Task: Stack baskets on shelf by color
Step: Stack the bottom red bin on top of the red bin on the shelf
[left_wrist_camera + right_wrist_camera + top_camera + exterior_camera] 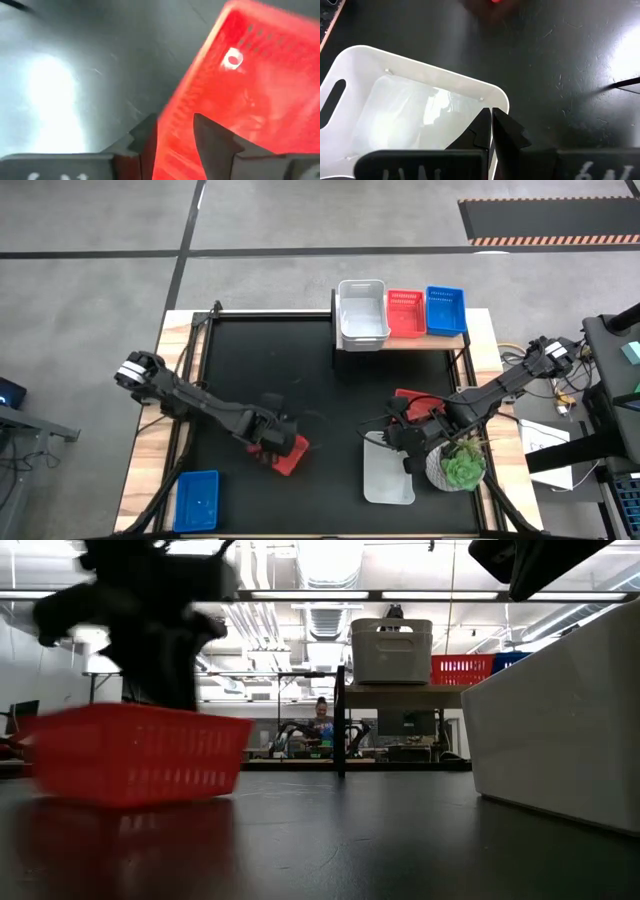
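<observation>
A red basket [292, 457] [135, 755] sits askew on the black table, left of centre, bottom down. My left gripper [272, 442] [175, 122] points steeply down over the basket's left end. It is open, one finger [212, 137] inside the basket and one [142, 137] outside its wall. My right gripper [405, 448] [491, 112] hangs shut above a corner of a white basket [388, 475] [420, 115] that stands on the table at the near right. The shelf [425, 341] at the far side carries a white basket [362, 312], a red one [405, 313] and a blue one [446, 309]. My left gripper stands astride the red basket's left wall [172, 107], coming from above with one finger inside and one outside. I cannot tell whether the fingers touch the wall. The basket rests on the table.
A blue basket [197, 500] lies at the table's near left corner. Another red basket [412, 398] shows partly under my right arm. A white pot with a green plant [458, 467] stands just right of the white basket on the table.
</observation>
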